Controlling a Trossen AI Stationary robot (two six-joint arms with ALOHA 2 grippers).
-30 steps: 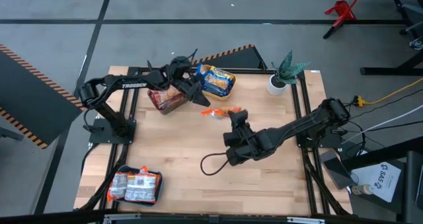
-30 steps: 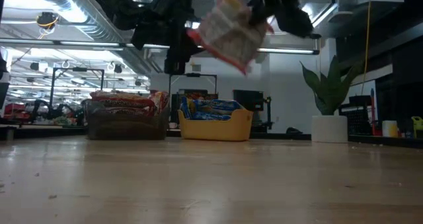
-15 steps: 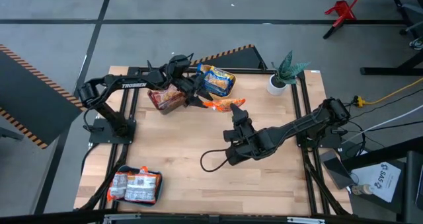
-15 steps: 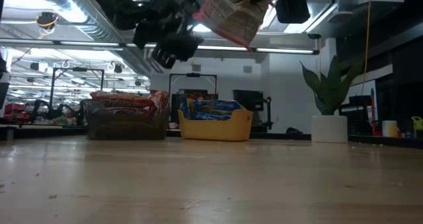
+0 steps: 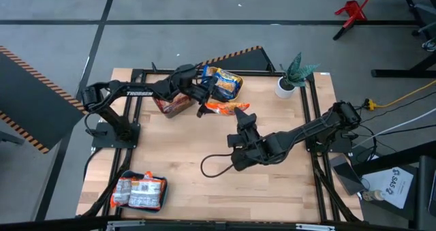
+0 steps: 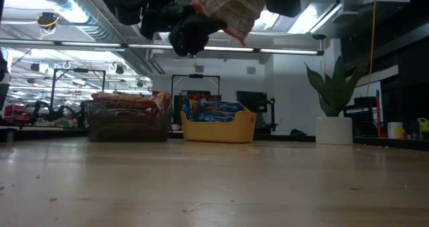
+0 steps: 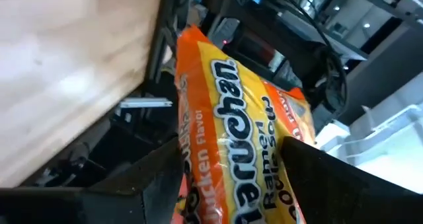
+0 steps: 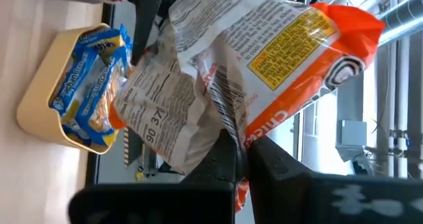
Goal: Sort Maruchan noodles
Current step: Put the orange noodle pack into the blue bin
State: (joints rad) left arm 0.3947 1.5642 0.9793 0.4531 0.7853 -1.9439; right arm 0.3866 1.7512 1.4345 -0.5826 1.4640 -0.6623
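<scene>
Right gripper [image 5: 240, 116] pinching an orange noodle packet [image 5: 227, 108] above the worktop [image 5: 184, 149], left gripper [image 5: 206, 102] with jaws wide around its other end, yellow bin [image 5: 228, 95] beside

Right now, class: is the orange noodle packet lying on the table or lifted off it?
Lifted off. The orange noodle packet hangs high above the table, pinched by the right end effector.

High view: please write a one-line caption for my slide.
Right gripper holds an orange noodle packet up to the open left gripper, near the yellow bin.
</scene>
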